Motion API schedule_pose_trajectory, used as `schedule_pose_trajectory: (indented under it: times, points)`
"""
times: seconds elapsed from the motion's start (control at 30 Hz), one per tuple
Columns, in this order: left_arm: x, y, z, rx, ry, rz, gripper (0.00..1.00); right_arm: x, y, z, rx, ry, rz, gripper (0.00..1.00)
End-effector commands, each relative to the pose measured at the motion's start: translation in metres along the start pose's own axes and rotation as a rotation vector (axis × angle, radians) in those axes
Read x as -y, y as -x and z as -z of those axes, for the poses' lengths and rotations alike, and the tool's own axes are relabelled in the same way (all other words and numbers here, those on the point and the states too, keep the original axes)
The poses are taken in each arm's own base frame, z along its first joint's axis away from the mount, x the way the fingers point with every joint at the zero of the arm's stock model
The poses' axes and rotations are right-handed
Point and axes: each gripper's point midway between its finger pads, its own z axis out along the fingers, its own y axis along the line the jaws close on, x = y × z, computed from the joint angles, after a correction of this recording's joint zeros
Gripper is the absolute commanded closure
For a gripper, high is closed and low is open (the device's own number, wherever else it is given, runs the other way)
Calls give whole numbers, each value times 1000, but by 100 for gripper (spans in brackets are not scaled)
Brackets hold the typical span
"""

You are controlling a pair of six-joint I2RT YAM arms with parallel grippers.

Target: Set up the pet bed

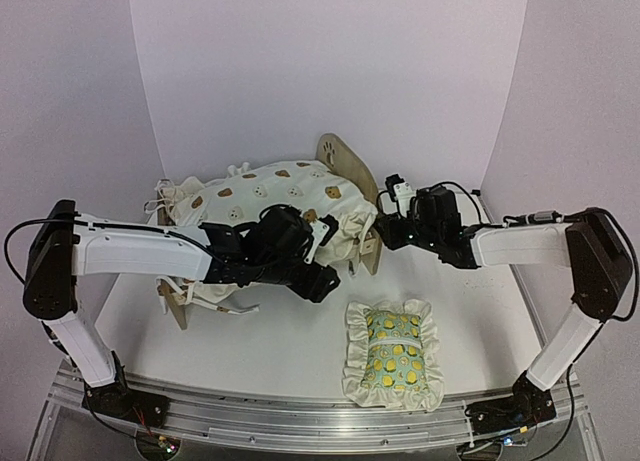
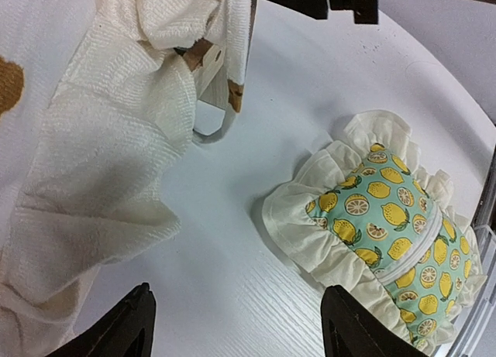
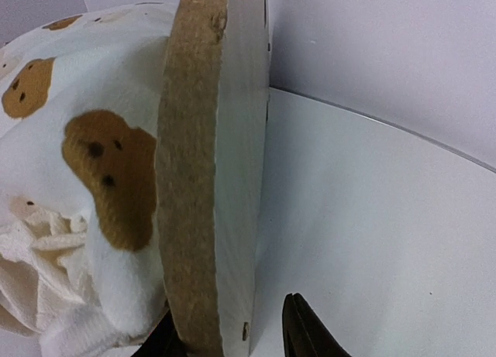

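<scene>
The pet bed (image 1: 346, 164) stands at the back middle of the table, its light-wood headboard with the paw cutout on the right. The cream bear-print cushion (image 1: 270, 191) lies bunched over the frame and hides the striped base. My left gripper (image 1: 318, 281) is open and empty, over bare table between the cushion's hanging edge (image 2: 93, 156) and the lemon-print pillow (image 2: 387, 225). My right gripper (image 1: 372, 239) is open, with one finger on each side of the headboard's side edge (image 3: 209, 140). A small gap shows beside the right finger (image 3: 302, 334).
The green lemon-print ruffled pillow (image 1: 395, 353) lies flat near the front right of the white table (image 1: 300, 351). The cushion's ties (image 2: 213, 128) hang down by a wooden bed leg (image 2: 200, 56). Pale walls close in the back and sides.
</scene>
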Motion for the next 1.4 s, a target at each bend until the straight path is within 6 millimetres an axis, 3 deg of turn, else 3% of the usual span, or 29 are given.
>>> schedule_pose_trajectory:
  times: [0.0, 0.1, 0.17, 0.2, 0.43, 0.67, 0.83, 1.13, 1.37]
  points:
    - [12, 11, 19, 59, -39, 27, 26, -7, 23, -15, 38, 74, -59, 67]
    - [17, 4, 19, 53, -56, 35, 27, -12, 23, -19, 32, 99, -75, 82]
    - [23, 1, 19, 58, -77, 39, 27, -12, 25, -17, 35, 101, -86, 97]
    - [25, -3, 18, 57, -85, 41, 27, -11, 26, -16, 40, 94, -91, 100]
    - [35, -18, 8, 99, -150, 79, 27, -13, 56, -2, 51, 70, -96, 100]
    - [48, -33, -7, 152, -147, 46, 27, -45, 71, 3, 23, 12, -15, 100]
    - [52, -36, -8, 256, -154, 12, 26, -52, 83, 6, 29, -47, -15, 100]
    - [42, -57, -10, 505, -128, -139, 22, -59, 104, 16, 33, -62, -16, 100]
    - [30, -46, -14, 684, -35, -196, 21, -65, 112, 24, 30, -47, -19, 100]
